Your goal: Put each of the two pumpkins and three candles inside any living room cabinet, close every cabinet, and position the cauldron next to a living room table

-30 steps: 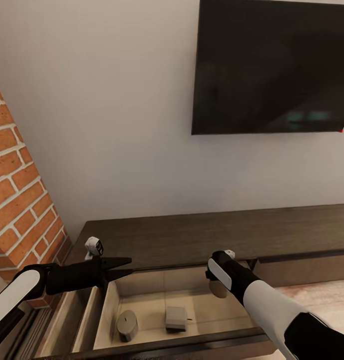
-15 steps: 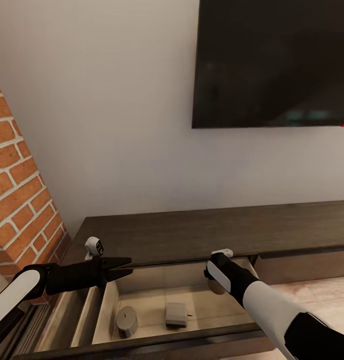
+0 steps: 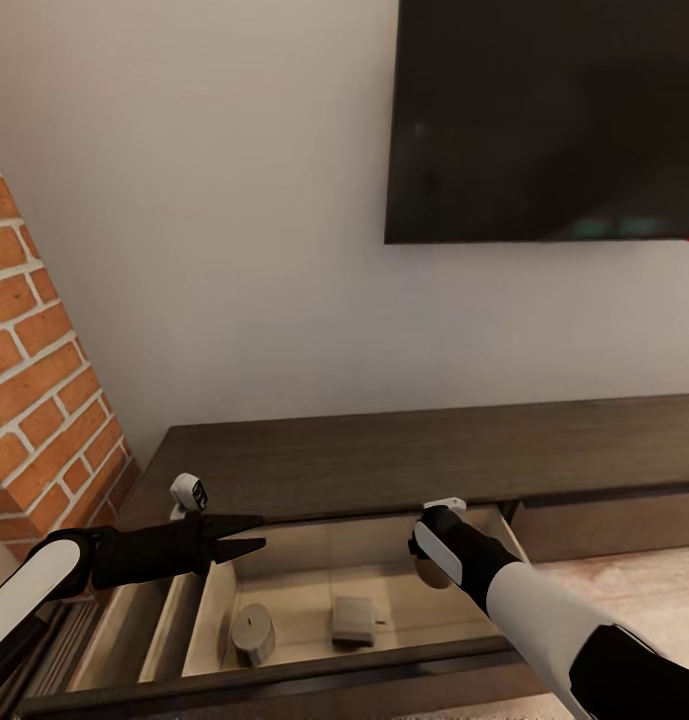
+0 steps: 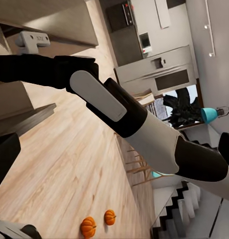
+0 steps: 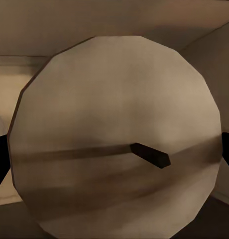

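The right gripper (image 3: 434,572) clamps a candle (image 5: 117,137) above the open cabinet drawer (image 3: 314,665)'s right end; the left gripper (image 3: 246,534) hangs open, empty.

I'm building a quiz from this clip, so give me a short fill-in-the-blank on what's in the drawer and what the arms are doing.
1. The open drawer of the cabinet already holds ___ candles.
2. The right gripper holds a ___ over the drawer.
3. The two pumpkins lie on the wooden ___.
4. The left gripper is open and holds ___.

Missing words: two; candle; floor; nothing
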### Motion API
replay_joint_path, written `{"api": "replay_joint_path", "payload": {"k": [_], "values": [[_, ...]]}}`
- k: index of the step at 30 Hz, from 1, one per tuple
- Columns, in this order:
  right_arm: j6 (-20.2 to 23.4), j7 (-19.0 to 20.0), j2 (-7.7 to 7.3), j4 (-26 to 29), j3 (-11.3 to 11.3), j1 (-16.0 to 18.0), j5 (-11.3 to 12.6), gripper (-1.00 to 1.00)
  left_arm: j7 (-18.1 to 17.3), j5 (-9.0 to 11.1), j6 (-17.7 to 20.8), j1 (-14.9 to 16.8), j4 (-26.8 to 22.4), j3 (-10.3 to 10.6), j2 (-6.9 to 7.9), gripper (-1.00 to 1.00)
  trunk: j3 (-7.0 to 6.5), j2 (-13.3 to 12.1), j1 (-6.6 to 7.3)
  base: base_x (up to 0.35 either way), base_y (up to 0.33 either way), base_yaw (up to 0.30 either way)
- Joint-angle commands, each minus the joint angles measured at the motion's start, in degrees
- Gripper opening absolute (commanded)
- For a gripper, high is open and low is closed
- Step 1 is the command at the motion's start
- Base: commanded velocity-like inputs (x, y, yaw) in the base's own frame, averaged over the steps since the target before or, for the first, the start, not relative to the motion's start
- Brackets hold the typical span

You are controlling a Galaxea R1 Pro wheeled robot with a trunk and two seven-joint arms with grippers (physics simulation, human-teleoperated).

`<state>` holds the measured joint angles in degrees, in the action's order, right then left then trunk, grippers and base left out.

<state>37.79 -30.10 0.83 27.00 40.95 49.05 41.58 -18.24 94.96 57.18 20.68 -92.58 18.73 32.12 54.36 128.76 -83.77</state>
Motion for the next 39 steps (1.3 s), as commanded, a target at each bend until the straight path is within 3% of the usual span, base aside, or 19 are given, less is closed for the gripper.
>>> {"api": "replay_joint_path", "payload": {"k": [1, 36, 39], "values": [[0.0, -0.5, -0.04, 0.1, 0.4, 0.1, 0.7, -1.0, -0.5, -0.3, 0.0, 0.1, 0.0, 0.1, 0.05, 1.0, 0.24, 0.4, -0.21, 0.0, 0.0, 0.0], [-1.0, -0.5, -0.04, 0.1, 0.5, 0.1, 0.7, -1.0, -0.5, -0.3, 0.0, 0.1, 0.0, 0.1, 0.05, 1.0, 6.52, 14.5, -7.9, 0.0, 0.0, 0.0], [-1.0, -0.5, -0.04, 0.1, 0.5, 0.1, 0.7, -1.0, -0.5, -0.3, 0.0, 0.1, 0.0, 0.1, 0.05, 1.0, 7.18, 14.5, -7.98, 0.0, 0.0, 0.0]]}}
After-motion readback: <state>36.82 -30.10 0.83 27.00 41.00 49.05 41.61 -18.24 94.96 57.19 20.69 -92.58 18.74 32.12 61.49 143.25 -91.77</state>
